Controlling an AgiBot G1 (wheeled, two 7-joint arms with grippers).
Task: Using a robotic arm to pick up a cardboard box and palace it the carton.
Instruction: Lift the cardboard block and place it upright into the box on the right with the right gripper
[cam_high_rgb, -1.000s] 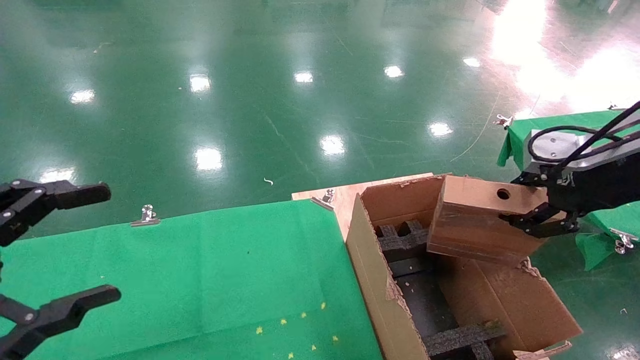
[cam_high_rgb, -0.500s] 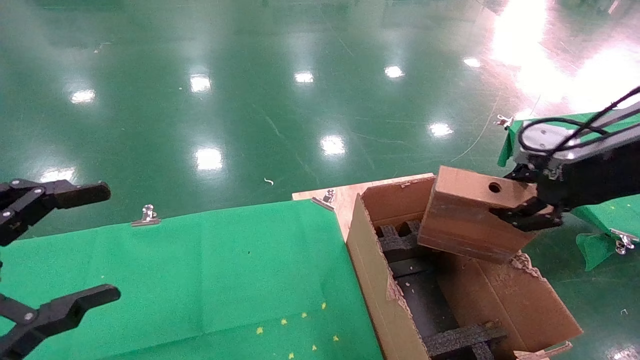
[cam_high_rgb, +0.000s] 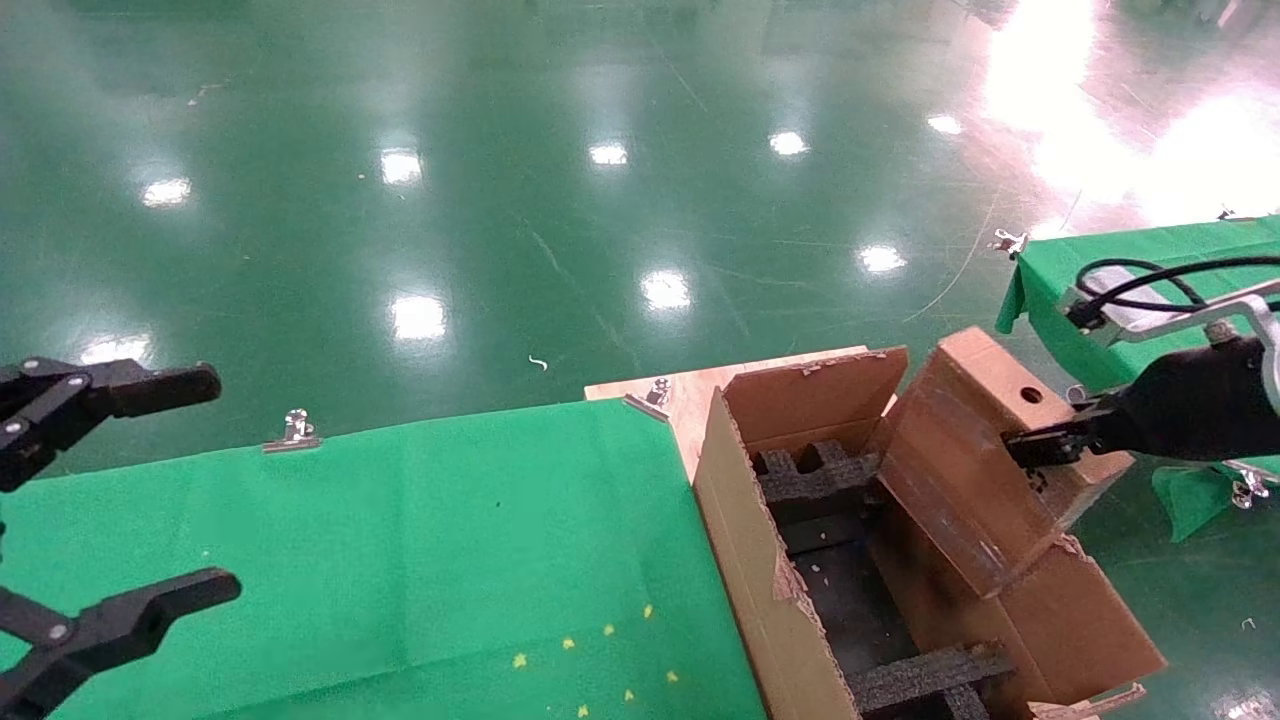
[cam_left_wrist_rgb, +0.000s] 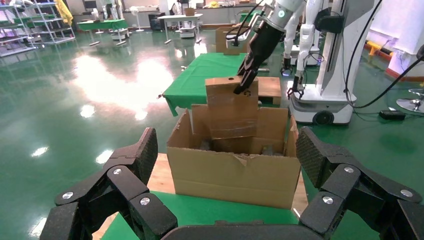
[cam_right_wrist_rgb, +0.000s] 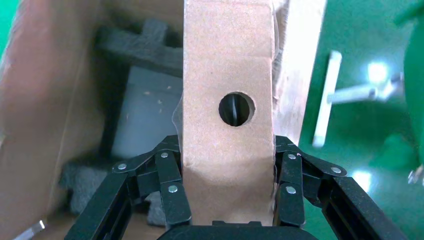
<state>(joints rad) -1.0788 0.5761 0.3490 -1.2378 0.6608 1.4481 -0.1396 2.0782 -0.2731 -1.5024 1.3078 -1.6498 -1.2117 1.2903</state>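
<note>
The small brown cardboard box (cam_high_rgb: 975, 460), with a round hole near its upper end, hangs steeply tilted. Its lower end dips inside the large open carton (cam_high_rgb: 745, 560), close to the carton's right wall. My right gripper (cam_high_rgb: 1040, 450) is shut on the box's upper end. The right wrist view shows its fingers (cam_right_wrist_rgb: 170, 182) pressed on both sides of the box (cam_right_wrist_rgb: 227, 75), below the hole. Black foam inserts (cam_high_rgb: 815, 480) lie in the carton. The left wrist view shows the box (cam_left_wrist_rgb: 232, 107) above the carton (cam_left_wrist_rgb: 235, 172). My left gripper (cam_high_rgb: 225, 483) is open and empty at the far left.
A green-cloth table (cam_high_rgb: 400, 540) with metal clips (cam_high_rgb: 293, 432) lies left of the carton. The carton stands on a wooden board (cam_high_rgb: 690, 395). A second green table (cam_high_rgb: 1150, 250) is behind my right arm. Glossy green floor lies beyond.
The box has swung from nearly level above the carton's far end to steeply tilted, with its lower end down inside the carton. My right gripper moved right and lower. The left arm stayed still.
</note>
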